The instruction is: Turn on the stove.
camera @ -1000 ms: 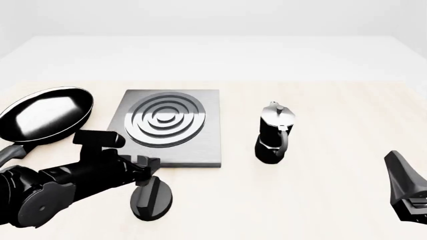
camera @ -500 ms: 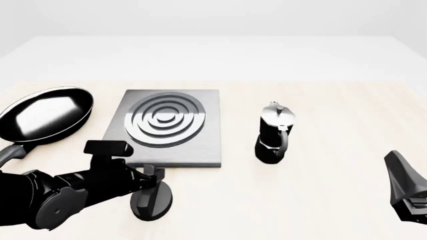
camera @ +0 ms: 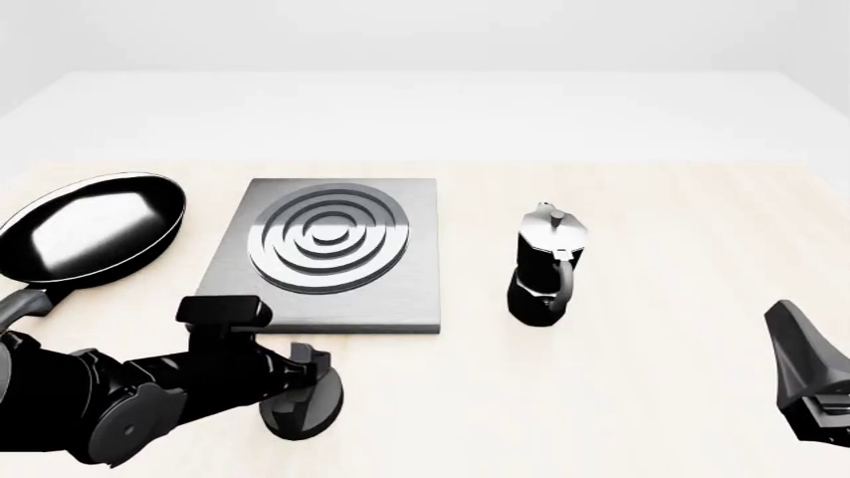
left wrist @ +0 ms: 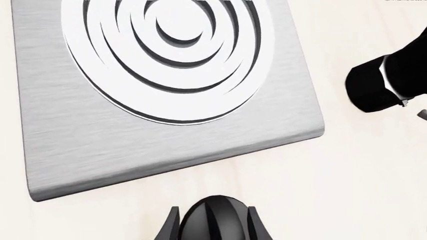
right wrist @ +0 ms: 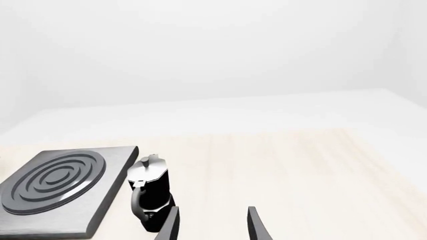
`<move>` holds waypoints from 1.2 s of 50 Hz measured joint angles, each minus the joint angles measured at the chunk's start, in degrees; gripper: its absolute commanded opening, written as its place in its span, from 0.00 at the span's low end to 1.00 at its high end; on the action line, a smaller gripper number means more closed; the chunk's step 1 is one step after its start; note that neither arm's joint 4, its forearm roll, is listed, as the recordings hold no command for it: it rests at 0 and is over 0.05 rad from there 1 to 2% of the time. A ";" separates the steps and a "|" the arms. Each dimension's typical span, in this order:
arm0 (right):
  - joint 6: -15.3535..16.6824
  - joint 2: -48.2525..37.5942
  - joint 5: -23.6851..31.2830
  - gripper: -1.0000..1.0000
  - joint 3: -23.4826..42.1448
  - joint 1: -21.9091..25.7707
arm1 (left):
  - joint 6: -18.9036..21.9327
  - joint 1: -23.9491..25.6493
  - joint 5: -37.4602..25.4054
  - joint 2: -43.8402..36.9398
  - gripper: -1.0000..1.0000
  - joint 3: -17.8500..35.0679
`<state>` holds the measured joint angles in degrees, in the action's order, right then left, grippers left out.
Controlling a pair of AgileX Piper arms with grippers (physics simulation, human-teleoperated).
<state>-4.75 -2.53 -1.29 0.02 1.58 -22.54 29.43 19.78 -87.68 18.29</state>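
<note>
the left gripper (camera: pixel 303 383) sits on the black knob (camera: pixel 309 406), just before the stove (camera: pixel 332 257).

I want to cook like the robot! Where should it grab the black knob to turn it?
By the raised ridge across the knob, probably. It stands up from the oval, so two fingers can pinch its flat sides. Coming from above suits it, as the left gripper does now, a finger on each side.
</note>
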 measured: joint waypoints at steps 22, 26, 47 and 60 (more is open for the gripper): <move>-0.05 -0.60 -0.47 1.00 0.00 0.11 | -2.92 -0.96 0.23 -0.61 1.00 0.35; -0.03 -0.64 -0.50 1.00 0.00 0.13 | -3.52 -1.62 0.13 -0.09 1.00 0.40; 0.07 -0.97 -0.80 1.00 -0.01 0.25 | -1.41 -7.33 -1.38 3.10 1.00 0.47; 0.14 -0.89 -0.78 1.00 -0.01 0.27 | 3.20 -11.89 -2.87 4.66 1.00 -0.29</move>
<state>-4.61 -3.43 -2.06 0.01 1.85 -19.35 17.53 16.91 -83.02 18.00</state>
